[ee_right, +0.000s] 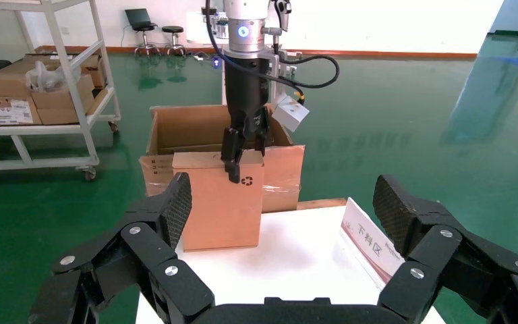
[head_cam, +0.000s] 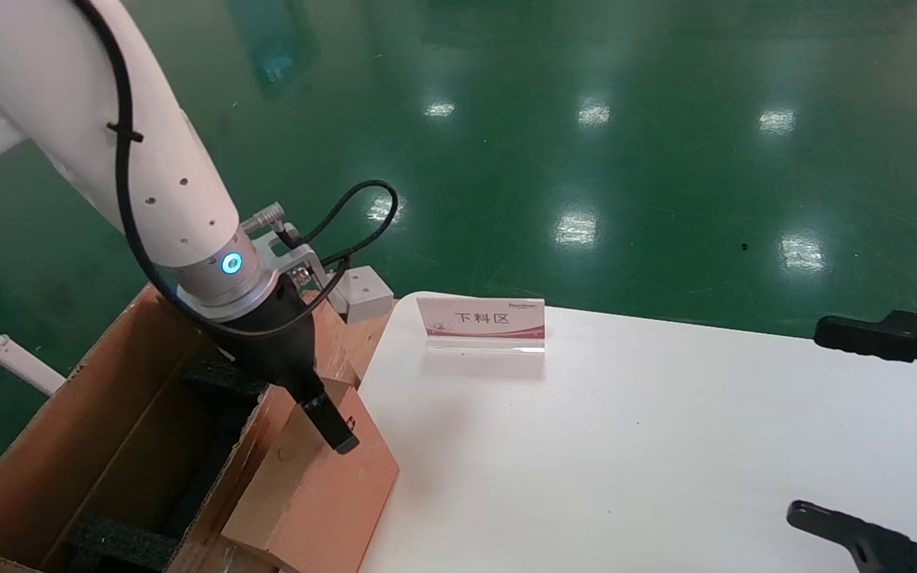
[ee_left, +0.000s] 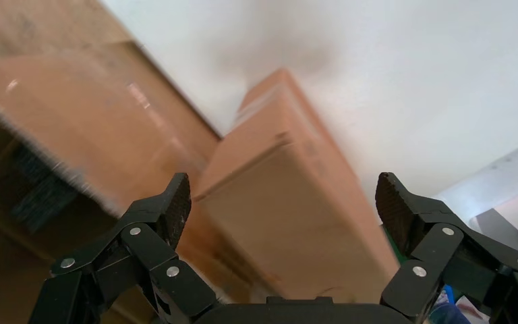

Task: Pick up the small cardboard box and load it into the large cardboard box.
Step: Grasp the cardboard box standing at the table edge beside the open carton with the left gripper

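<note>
The small cardboard box (head_cam: 331, 493) stands on its edge at the left rim of the white table (head_cam: 665, 446), leaning against the large cardboard box (head_cam: 108, 414). My left gripper (head_cam: 319, 414) is down over its top, open, with one finger on each side of it. In the left wrist view the small cardboard box (ee_left: 290, 223) fills the space between the spread fingers (ee_left: 175, 202). The right wrist view shows the small cardboard box (ee_right: 219, 202) with its recycling mark, in front of the large cardboard box (ee_right: 175, 128). My right gripper (head_cam: 813, 422) hangs open over the table's right side.
Black foam blocks (head_cam: 120, 541) lie inside the large box. A small sign stand (head_cam: 481, 320) sits at the table's far edge. A shelf cart (ee_right: 40, 88) with cartons stands on the green floor beyond the large box.
</note>
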Action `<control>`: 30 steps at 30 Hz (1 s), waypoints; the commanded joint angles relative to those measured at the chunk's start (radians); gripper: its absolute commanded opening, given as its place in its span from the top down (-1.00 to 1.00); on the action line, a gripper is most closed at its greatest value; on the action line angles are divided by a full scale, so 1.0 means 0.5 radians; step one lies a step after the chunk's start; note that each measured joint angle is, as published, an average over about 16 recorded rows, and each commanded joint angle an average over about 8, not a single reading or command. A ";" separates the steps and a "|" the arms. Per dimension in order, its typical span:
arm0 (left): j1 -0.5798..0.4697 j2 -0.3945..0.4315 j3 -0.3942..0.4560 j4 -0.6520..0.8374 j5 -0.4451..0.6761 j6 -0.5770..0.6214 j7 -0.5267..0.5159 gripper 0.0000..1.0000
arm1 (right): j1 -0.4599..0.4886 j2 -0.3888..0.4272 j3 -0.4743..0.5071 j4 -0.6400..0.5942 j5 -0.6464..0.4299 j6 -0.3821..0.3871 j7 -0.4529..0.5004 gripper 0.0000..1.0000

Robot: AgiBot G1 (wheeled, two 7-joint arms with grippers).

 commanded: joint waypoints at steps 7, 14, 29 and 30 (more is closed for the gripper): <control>-0.015 0.038 0.018 0.075 -0.013 0.027 -0.014 -1.00 | 0.000 0.000 -0.001 0.000 0.001 0.000 -0.001 -1.00; -0.033 0.025 0.036 0.086 -0.063 0.048 0.020 -1.00 | 0.001 0.001 -0.002 0.000 0.001 0.001 -0.001 -1.00; -0.069 0.069 0.131 0.212 -0.188 0.070 0.125 -1.00 | 0.001 0.002 -0.004 0.000 0.003 0.002 -0.002 -1.00; -0.071 0.072 0.138 0.217 -0.193 0.071 0.126 -1.00 | 0.001 0.002 -0.004 0.000 0.003 0.002 -0.002 -1.00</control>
